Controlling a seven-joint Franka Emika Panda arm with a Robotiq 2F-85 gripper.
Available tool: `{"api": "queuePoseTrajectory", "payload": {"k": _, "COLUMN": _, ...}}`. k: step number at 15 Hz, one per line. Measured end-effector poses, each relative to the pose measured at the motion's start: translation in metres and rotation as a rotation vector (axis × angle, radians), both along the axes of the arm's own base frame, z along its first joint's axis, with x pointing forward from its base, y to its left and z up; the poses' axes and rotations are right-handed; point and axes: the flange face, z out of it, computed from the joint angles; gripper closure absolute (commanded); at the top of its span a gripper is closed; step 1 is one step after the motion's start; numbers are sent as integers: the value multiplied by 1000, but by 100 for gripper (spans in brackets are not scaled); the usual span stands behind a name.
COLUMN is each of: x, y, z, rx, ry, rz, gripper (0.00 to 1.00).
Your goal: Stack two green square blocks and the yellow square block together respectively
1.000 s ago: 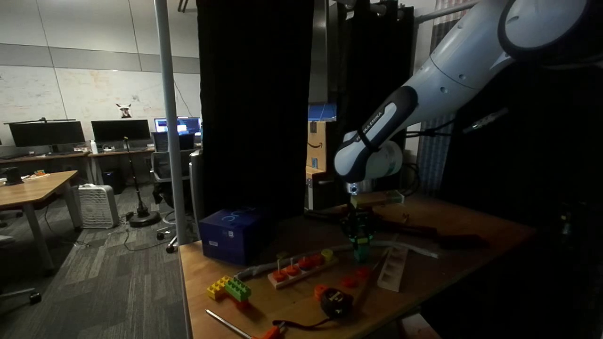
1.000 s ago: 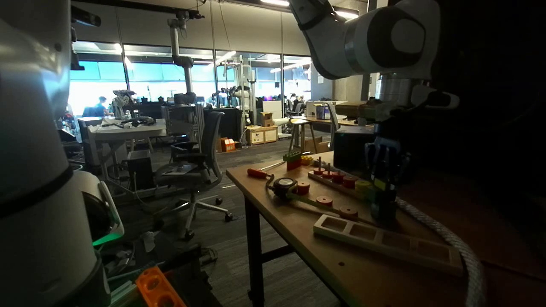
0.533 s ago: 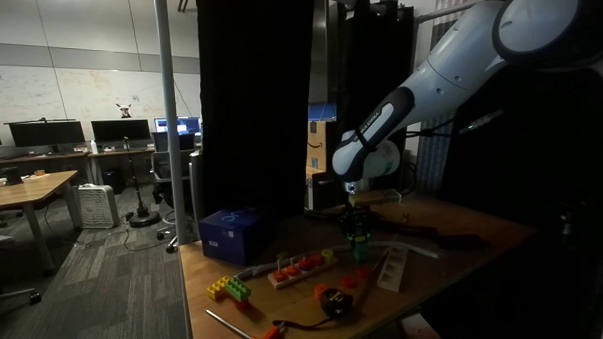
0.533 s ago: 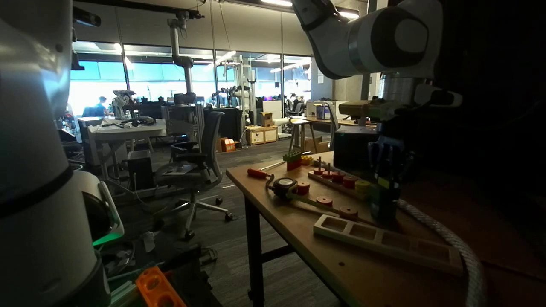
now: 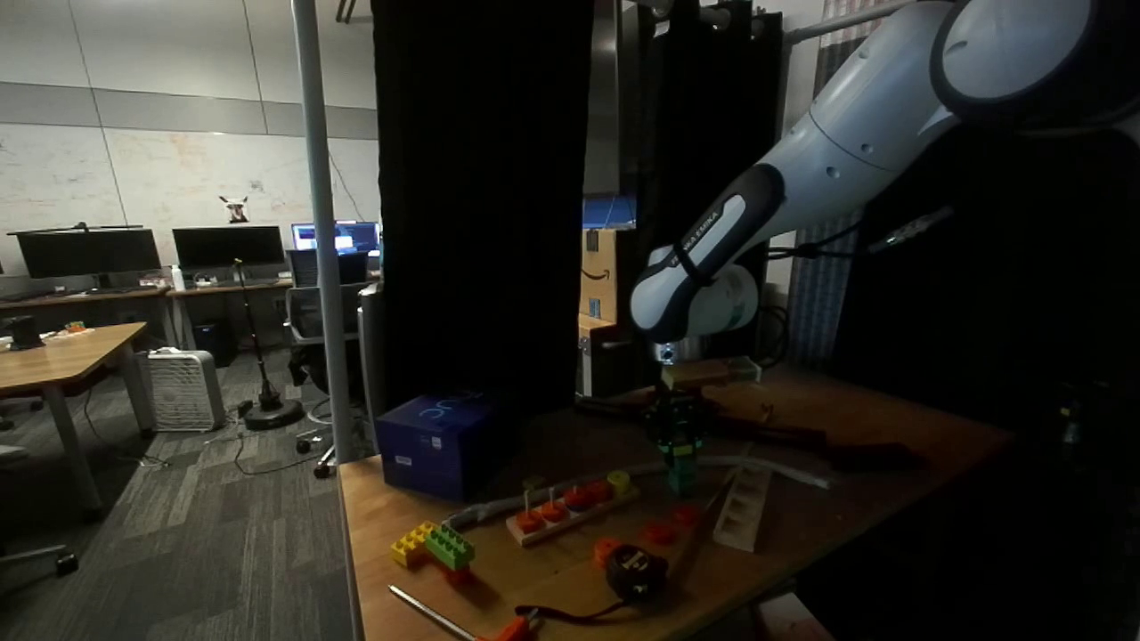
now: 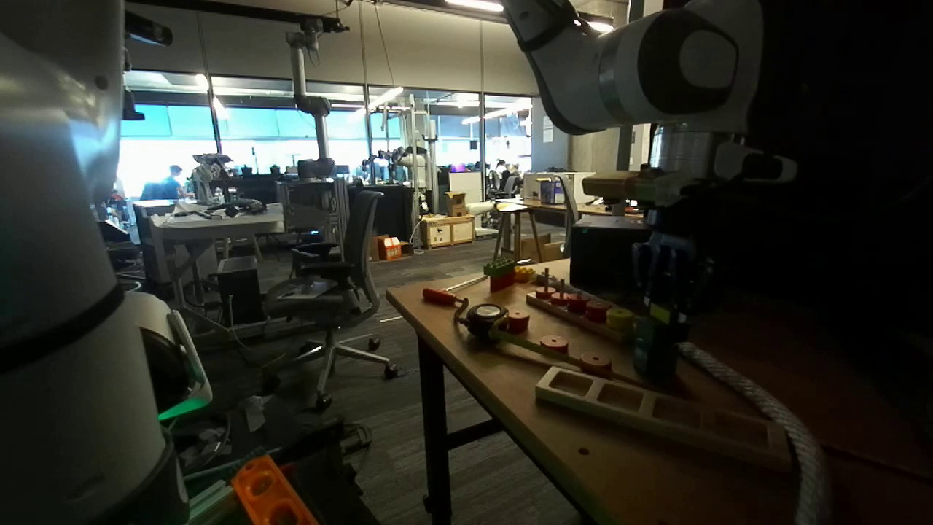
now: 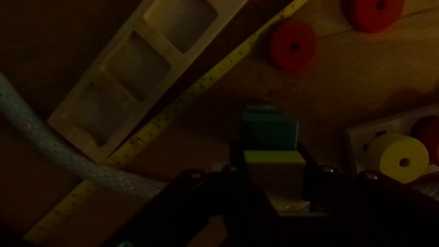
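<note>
I have my pincer [image 7: 272,161] drawn in to the width of the yellow square block [image 7: 277,180], snug along two opposite sides, and I judge that the block is in my grip. Taking the wooden tray [image 7: 157,39] as my mark, the block is off beside it, across the tape measure's blade [image 7: 192,92] that runs near the tray's long edge. On that same side of the wooden tray, beneath my grip, are the green square blocks [image 7: 270,135]; in both exterior views they make one upright column, which I take for the two of them stacked, though the dimness hides any seam. Whether yellow touches green I cannot tell. This block should be light and stiff, wood or hard plastic by my guess, not easily harmed, but smooth enough to twist if pinched near a corner. The flat sides are the place to hold, midway across each, leaving the underside free to sit flush. The green pair is probably just as light, so a sideways nudge could skid the upper one or topple both; lowering straight, then loosening evenly, seems wisest. The yellow cylinder [image 7: 394,151] on the peg board [image 7: 399,126], farther from the wooden tray, is no part of my job.
</note>
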Motion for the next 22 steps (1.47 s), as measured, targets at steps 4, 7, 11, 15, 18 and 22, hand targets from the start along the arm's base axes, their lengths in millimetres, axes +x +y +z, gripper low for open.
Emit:
{"api": "queuePoseTrajectory", "payload": {"k": 4, "x": 0, "y": -1, "z": 0, "rx": 0, "ry": 0, "rz": 2, "gripper": 78}}
{"api": "queuePoseTrajectory", "payload": {"k": 7, "x": 0, "y": -1, "z": 0, "rx": 1, "ry": 1, "rz": 5, "gripper": 44}}
{"api": "queuePoseTrajectory", "payload": {"k": 11, "x": -1, "y": -2, "z": -1, "rx": 2, "ry": 3, "rz": 4, "gripper": 17}}
{"api": "queuePoseTrajectory", "payload": {"k": 15, "x": -1, "y": -2, "z": -4, "rx": 6, "ry": 9, "rz": -1, "gripper": 0}}
{"api": "queuePoseTrajectory", "payload": {"k": 18, "x": -2, "y": -3, "z": -7, "rx": 12, "ry": 11, "rz": -9, "gripper": 0}}
{"api": "queuePoseTrajectory", "payload": {"k": 22, "x": -2, "y": -5, "z": -8, "rx": 15, "ry": 14, "rz": -14, "gripper": 0}}
